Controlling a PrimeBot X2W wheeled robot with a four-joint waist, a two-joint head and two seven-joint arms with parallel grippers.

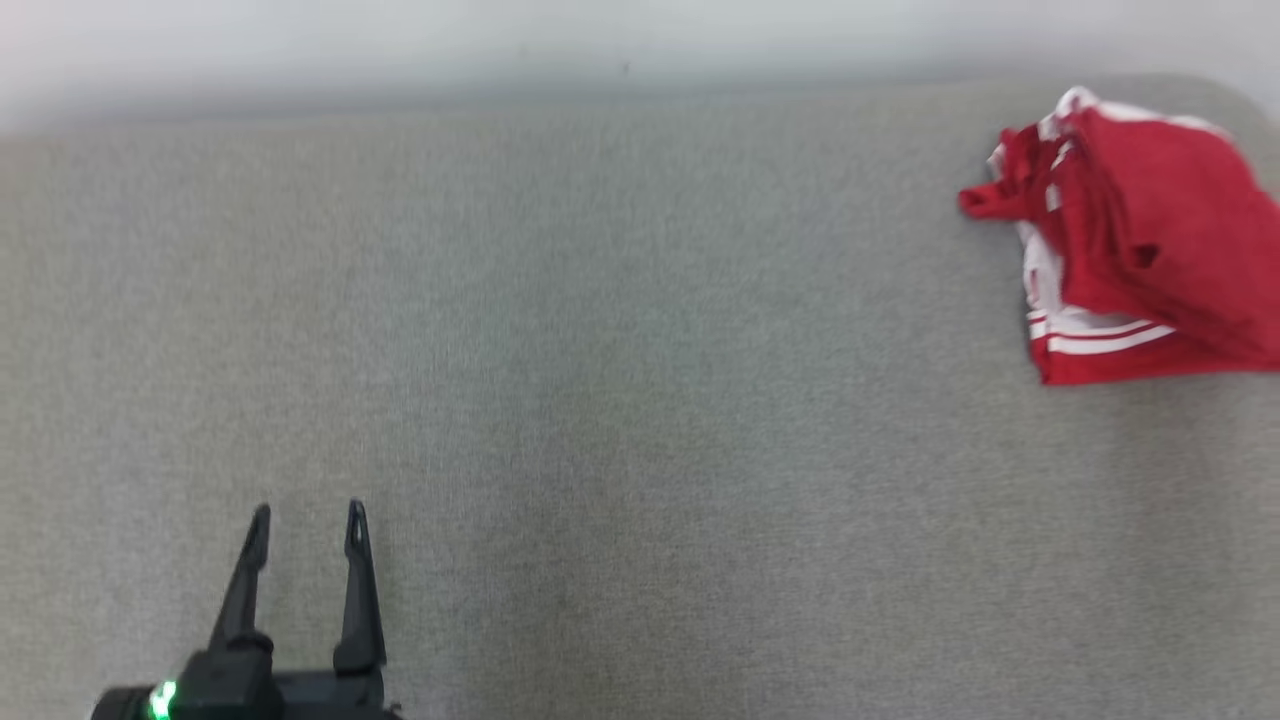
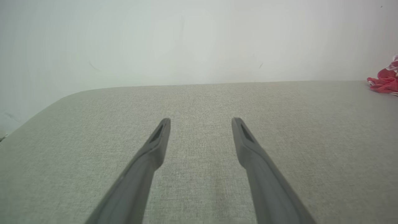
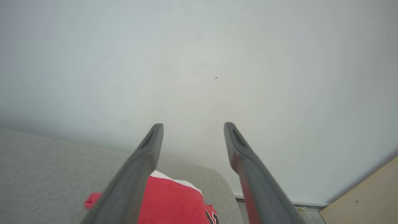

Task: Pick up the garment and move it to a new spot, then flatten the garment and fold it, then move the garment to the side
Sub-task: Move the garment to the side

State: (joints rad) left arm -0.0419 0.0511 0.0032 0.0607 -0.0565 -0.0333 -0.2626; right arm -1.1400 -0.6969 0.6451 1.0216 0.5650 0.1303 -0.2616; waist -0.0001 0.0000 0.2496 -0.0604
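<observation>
red+white garment [image 1: 1150, 230] sits bunched/folded at the far right of the grey surface [image 1: 600, 350], left gripper [image 1: 309, 508] is near left w/ jaws spread wide & empty, right gripper [image 3: 193, 124] is held back on the near side of the garment, jaws apart too, gripping nothing

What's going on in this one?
A red-and-white garment lies roughly folded at the far right of the grey table. Neither gripper holds it. The left gripper hovers open at the near left, and the right gripper is open, held back on the near side of the garment.
</observation>
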